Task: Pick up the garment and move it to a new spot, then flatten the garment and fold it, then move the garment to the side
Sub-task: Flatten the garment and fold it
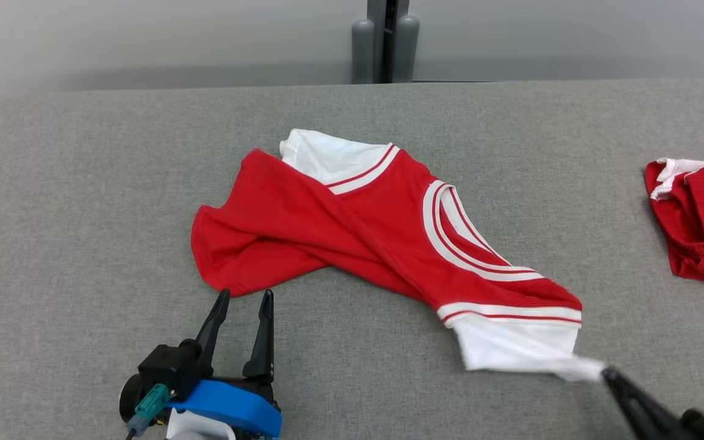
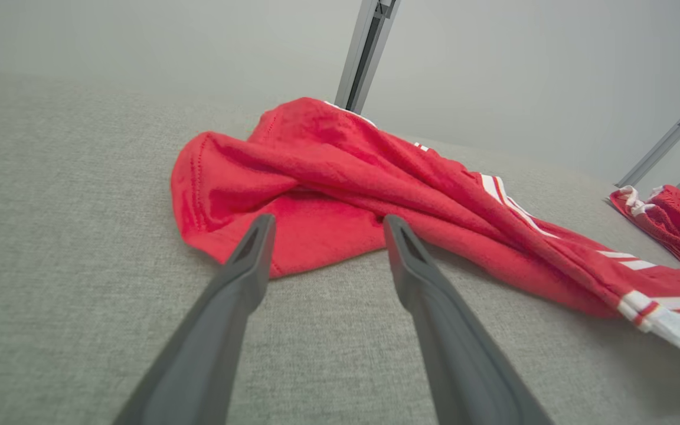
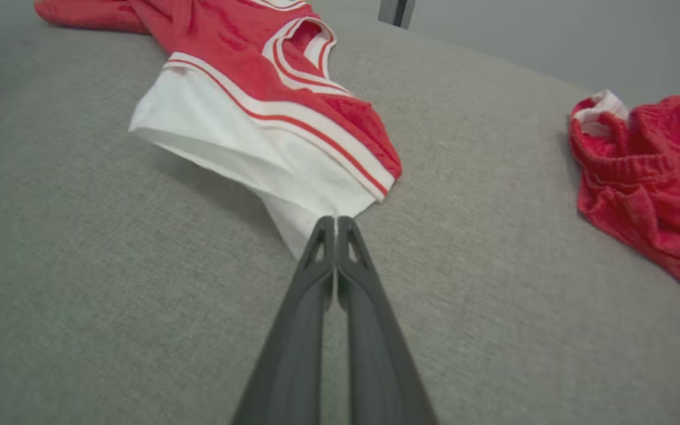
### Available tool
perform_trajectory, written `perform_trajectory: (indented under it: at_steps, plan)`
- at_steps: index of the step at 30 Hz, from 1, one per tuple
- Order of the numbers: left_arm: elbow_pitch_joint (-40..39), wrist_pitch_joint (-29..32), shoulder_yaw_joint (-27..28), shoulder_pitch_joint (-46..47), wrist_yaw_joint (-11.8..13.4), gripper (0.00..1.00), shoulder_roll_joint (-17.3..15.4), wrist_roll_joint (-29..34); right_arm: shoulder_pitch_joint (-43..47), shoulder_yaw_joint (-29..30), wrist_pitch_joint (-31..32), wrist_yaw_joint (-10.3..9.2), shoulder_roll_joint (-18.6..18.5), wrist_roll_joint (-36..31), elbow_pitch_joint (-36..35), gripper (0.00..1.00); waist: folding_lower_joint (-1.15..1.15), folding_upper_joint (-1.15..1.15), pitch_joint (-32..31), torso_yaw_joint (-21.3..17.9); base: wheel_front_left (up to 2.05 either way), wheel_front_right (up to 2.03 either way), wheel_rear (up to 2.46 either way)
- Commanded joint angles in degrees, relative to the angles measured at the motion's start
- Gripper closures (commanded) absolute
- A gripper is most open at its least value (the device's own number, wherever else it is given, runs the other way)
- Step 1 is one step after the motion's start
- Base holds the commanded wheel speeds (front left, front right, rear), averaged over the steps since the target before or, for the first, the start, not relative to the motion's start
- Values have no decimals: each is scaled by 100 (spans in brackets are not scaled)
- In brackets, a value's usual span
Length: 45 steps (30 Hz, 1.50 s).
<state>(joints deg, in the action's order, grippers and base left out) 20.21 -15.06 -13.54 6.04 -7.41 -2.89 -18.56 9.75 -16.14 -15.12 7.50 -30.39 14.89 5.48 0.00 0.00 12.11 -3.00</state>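
Broadly, item one: grey cloth-covered surface [image 1: 83,183], spanning the whole foreground, with a pale plain wall [image 1: 144,36] behind it.

Item two: red garment [image 1: 352,232] with white sleeves and red-and-white striped trim. It lay crumpled and twisted at the middle of the surface, one sleeve toward the far edge and the other drawn out toward the robot's right. The head view gave its full outline. The left wrist view gave the bunched red hem from low down. The right wrist view gave the near sleeve's open cuff, raised a little with shadow beneath.

Item three: second red piece [image 1: 700,220] with white trim, heaped well apart at the right edge. The right wrist view showed a gathered waistband on it.

Item four: grey upright post [image 1: 385,40], behind the far edge.

Item five: left gripper [image 1: 246,294], fingers spread apart, tips just beside the red hem; contact could not be told.

Item six: right gripper [image 3: 336,219], fingers pressed together, pinching the corner of the near white sleeve.
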Motion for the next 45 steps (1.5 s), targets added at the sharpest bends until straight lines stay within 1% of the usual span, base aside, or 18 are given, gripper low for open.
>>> perform_trajectory:
  at_steps: [1, 2, 3, 9, 12, 16, 18, 22, 26, 30, 32, 33, 34, 35, 39, 40, 42, 45]
  plan:
    - [-4, -15, 23, 101, -15, 0, -4, 63, -117, 270, -2, -2, 117, -17, 25, 100, 0, 0, 24, -11, 0, 0, 0]
    - [6, -15, 29, 125, -15, 0, -4, 67, -170, 437, -2, -2, 191, -3, 50, 72, 0, 0, 41, -14, 0, 0, 0]
    - [17, -15, 29, 156, -15, 0, -4, 85, -223, 532, -2, -1, 240, 28, 66, 0, 0, 0, 59, -12, 0, 0, 0]
    - [66, -15, 117, 391, -15, 0, -7, 165, -673, 694, -2, -2, 538, 298, -576, 0, 0, 0, 121, 56, 0, 0, 0]
    - [90, -15, 121, 500, -15, 0, -6, 196, -825, 593, -2, -1, 651, 313, -819, 0, 0, 0, 116, 91, 0, 0, 0]
    - [107, -15, 141, 730, -15, 0, -28, 190, -1011, 503, -2, -2, 870, 241, -910, 0, 0, 0, 149, 116, 0, 0, 0]
    - [122, -15, 120, 908, -15, 0, -51, 234, -1084, 565, -2, -2, 1105, 268, -954, 0, 0, 0, 182, 126, 0, 0, 0]
    - [311, -14, 48, 1427, -15, 0, -114, 254, -1236, 507, -2, -1, 1392, 64, -952, 0, 0, 0, 325, 123, 0, 0, 0]
    - [899, -15, -133, 2223, -15, 0, -224, 230, -1375, 390, -2, -1, 1581, -3, -921, 0, 0, 0, 522, 90, 0, 0, 0]
    - [1886, 6, -330, 3244, -15, 0, -347, 128, -1529, 252, -2, -1, 1635, -30, -874, 0, 0, 0, 755, -2, 0, 0, 0]
    - [2412, 219, -400, 3673, -15, 0, -369, 49, -1606, 220, -2, -1, 1655, -37, -865, 0, 0, 0, 864, -67, 0, 0, 0]
    - [2412, 219, -400, 3673, -15, 0, -369, 49, -1606, 220, -2, -1, 1655, -37, -865, 0, 0, 0, 864, -67, 0, 0, 0]
    - [2830, 439, -494, 4079, -15, 0, -387, -59, -1672, 189, -2, -1, 1686, -47, -848, 0, 0, 0, 971, -139, 0, 0, 0]
    - [3007, 547, -531, 4259, -15, 0, -402, -100, -1702, 176, -2, -1, 1694, -54, -852, 0, 0, 0, 1022, -175, 0, 0, 0]
    - [3674, 912, -625, 4779, -12, 0, -448, -208, -1776, 155, -2, -1, 1762, -90, -826, 0, 0, 0, 1157, -281, 0, 0, 0]
    - [3674, 912, -625, 4779, -12, 0, -448, -208, -1776, 155, -2, -1, 1762, -90, -826, 0, 0, 0, 1157, -281, 0, 0, 0]
    - [3973, 1074, -651, 4938, -12, 0, -405, -255, -1793, 143, -2, -1, 1790, -111, -797, 0, 0, 0, 1187, -316, 0, 0, 0]
    - [4264, 1152, -691, 5111, -12, 0, -364, -259, -1792, 158, -2, -1, 1825, -132, -767, 0, 0, 0, 1205, -347, 0, 0, 0]
